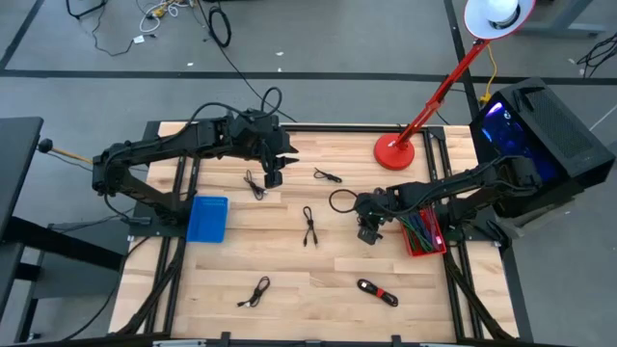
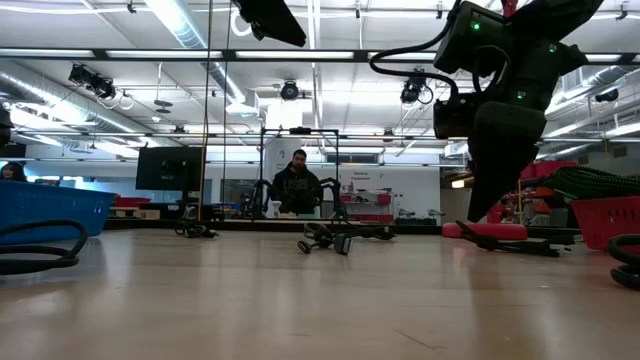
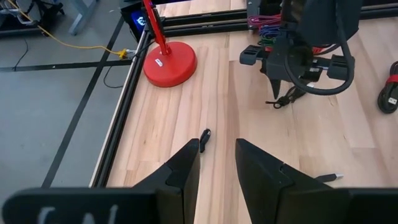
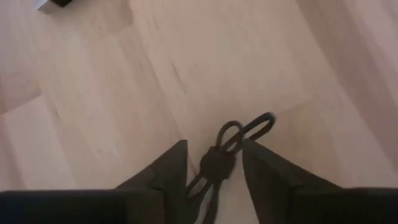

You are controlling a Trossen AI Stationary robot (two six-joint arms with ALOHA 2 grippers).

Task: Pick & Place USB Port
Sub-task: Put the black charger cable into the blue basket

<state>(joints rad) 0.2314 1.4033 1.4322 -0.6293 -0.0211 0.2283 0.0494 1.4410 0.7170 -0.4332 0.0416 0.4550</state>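
At the left of the high view, a blue bin is seen on the table; nothing can be made out inside it. Up and to its right, the left gripper is held above the wood in the upper middle of the frame. In the left wrist view its fingers are parted by a narrow gap with nothing between them, and a small dark cable end lies on the boards just beyond the tips.

Loose black cables are scattered across the middle of the high view: one beside the left gripper, one further right, one at centre, and one at lower left of centre. A black and red cable lies at lower right of centre.

Right of centre, the right gripper is lowered close to the table. In the right wrist view a coiled black USB cable is seen between its fingers, which are partly open and not gripping it. Just right of it, a red bin holds a bundle of coloured cables. A red lamp base stands at upper right. No writing can be read.
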